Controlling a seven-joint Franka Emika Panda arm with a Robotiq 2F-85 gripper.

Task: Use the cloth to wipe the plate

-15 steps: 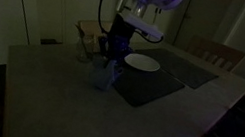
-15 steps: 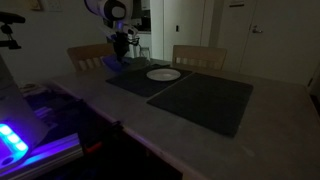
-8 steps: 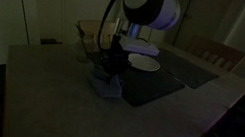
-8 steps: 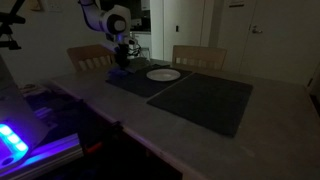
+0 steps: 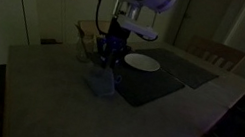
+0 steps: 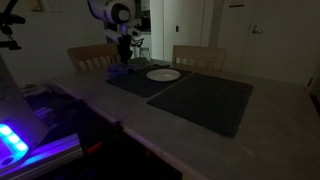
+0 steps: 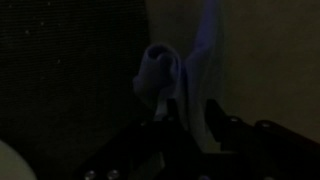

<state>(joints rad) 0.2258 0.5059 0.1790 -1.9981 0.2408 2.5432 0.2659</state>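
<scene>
The scene is very dark. A white plate (image 5: 142, 62) sits on a dark placemat (image 5: 155, 83); it also shows in an exterior view (image 6: 163, 74) and at the lower left corner of the wrist view (image 7: 6, 160). A pale bluish cloth (image 5: 104, 76) hangs from my gripper (image 5: 112, 55) just beside the placemat's edge, short of the plate. It shows in an exterior view too (image 6: 119, 68). In the wrist view the cloth (image 7: 163, 72) runs up between my fingers (image 7: 190, 118), which are opening.
A second dark placemat (image 6: 205, 101) lies on the stone-coloured table (image 5: 48, 86). Wooden chairs (image 6: 198, 56) stand along the far side. A glass-like object (image 5: 86, 42) stands behind the gripper. A blue-lit device (image 6: 15, 138) sits off the table.
Half a second ago the arm was lower with the cloth bunched on the table. It has since risen and the cloth hangs from the gripper.
</scene>
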